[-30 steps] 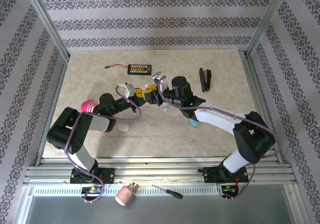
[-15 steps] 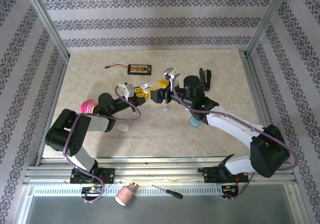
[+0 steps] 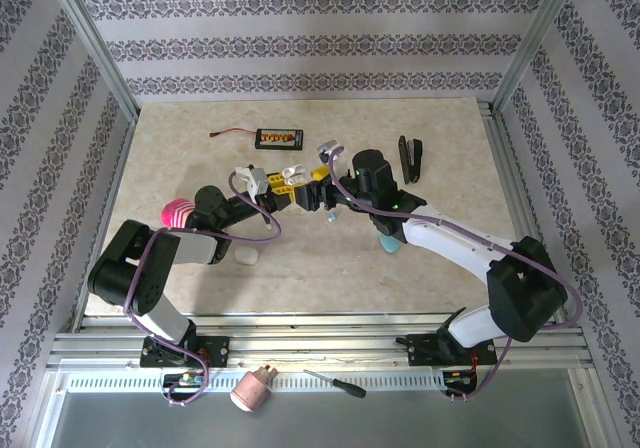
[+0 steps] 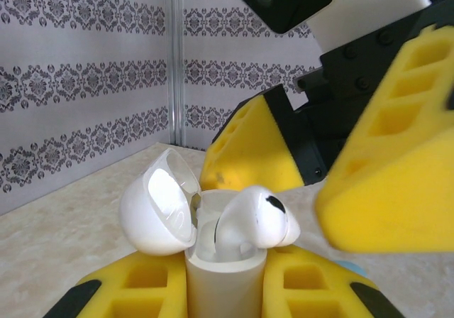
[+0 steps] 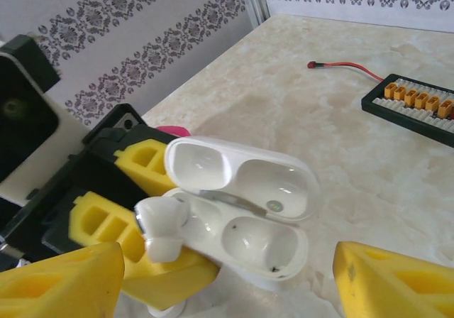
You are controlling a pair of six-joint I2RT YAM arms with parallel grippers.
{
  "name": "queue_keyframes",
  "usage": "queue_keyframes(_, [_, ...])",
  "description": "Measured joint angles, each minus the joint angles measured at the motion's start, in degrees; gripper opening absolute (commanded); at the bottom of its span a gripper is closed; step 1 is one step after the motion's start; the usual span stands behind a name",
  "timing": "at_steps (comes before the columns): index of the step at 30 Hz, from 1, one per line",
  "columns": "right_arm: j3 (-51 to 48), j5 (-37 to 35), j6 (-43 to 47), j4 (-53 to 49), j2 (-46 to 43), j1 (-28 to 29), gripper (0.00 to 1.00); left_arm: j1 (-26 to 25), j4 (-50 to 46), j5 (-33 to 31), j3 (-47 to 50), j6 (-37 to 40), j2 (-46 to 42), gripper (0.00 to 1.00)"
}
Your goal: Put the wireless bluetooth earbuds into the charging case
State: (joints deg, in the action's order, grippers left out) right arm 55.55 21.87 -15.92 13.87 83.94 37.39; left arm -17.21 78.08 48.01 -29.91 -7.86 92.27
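Note:
My left gripper is shut on an open white charging case, lid tipped back. One white earbud sits crooked in the case's left well, its head sticking out above the rim. The right well is bare. The right gripper hangs open just above and in front of the case, its yellow fingers on either side and touching nothing. In the top view the right gripper meets the left one mid-table. A tiny pale blue earbud lies on the table just below them.
A blue pebble case lies under the right arm and a white one beside the left arm. A connector board with a red wire and a black clip lie farther back. A pink ball is by the left arm.
The right gripper opened wide, swung away to the right, then came back over the case. The left gripper has kept its hold on the case, nearly still.

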Motion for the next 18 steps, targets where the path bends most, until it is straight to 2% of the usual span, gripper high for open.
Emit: queue_keyframes(18, [1.2, -2.1, -0.5, -1.0, 0.9, -0.1, 0.69, 0.0, 0.0, 0.7, 0.1, -0.1, -0.1, 0.0])
